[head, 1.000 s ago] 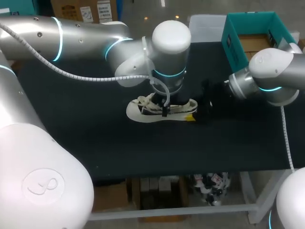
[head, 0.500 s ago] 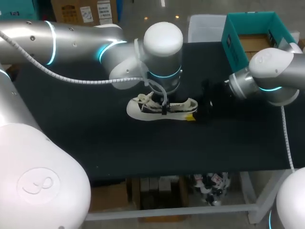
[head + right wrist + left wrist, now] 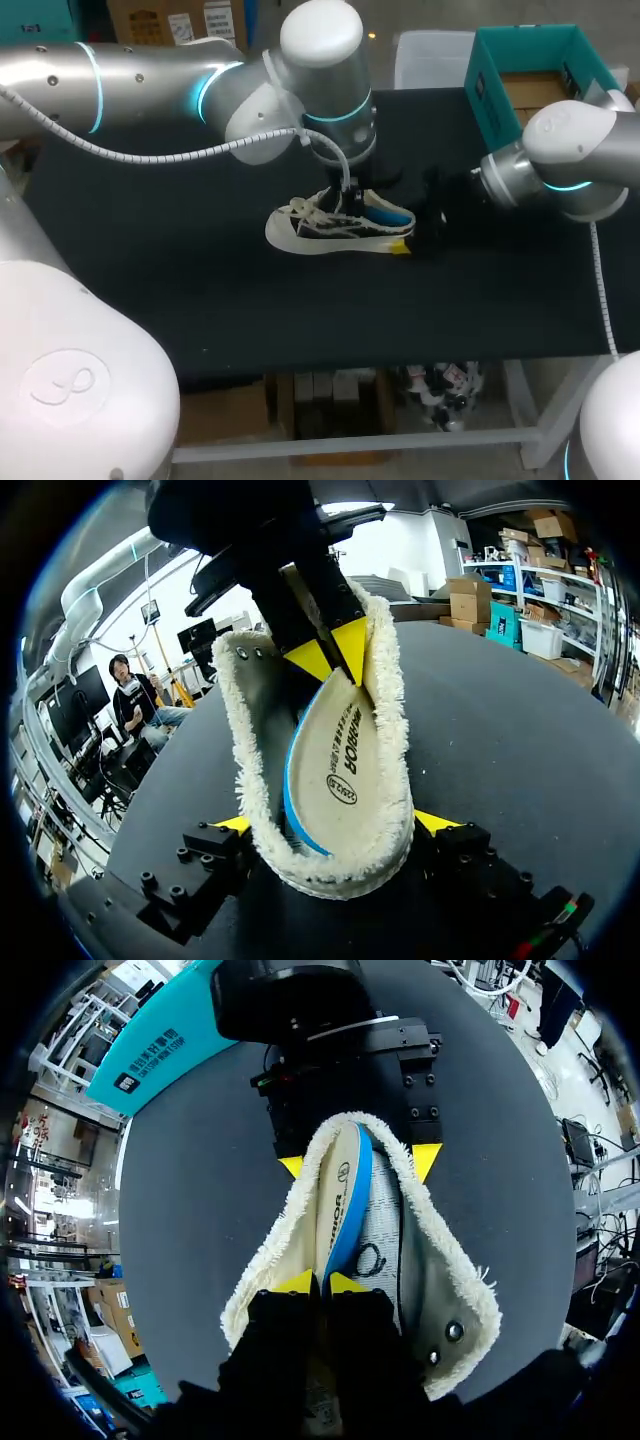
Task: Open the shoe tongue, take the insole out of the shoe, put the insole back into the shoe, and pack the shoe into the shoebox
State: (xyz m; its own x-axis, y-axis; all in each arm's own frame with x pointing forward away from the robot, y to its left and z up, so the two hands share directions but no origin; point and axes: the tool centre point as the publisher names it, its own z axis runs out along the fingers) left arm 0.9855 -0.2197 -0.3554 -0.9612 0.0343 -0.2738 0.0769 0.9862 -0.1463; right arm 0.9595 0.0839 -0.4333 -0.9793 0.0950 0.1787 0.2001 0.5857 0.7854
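Observation:
A white shoe (image 3: 318, 233) with a fuzzy collar lies on its sole in the middle of the black table. My left gripper (image 3: 322, 1282) hangs above the shoe's opening, shut on the edge of the insole (image 3: 340, 1200). The insole is tilted up inside the shoe, with its blue underside showing. My right gripper (image 3: 336, 825) is at the heel, with its fingers wide apart and pressed against both sides of the shoe (image 3: 250, 730). The teal shoebox (image 3: 530, 75) stands at the far right corner.
A clear plastic bin (image 3: 430, 55) stands beside the shoebox at the table's back edge. The black tabletop (image 3: 180, 280) lies bare in front of the shoe and to its left.
My left arm has risen and drawn back, tilting the insole up inside the shoe so that its blue side shows. The right arm and the shoe have stayed put.

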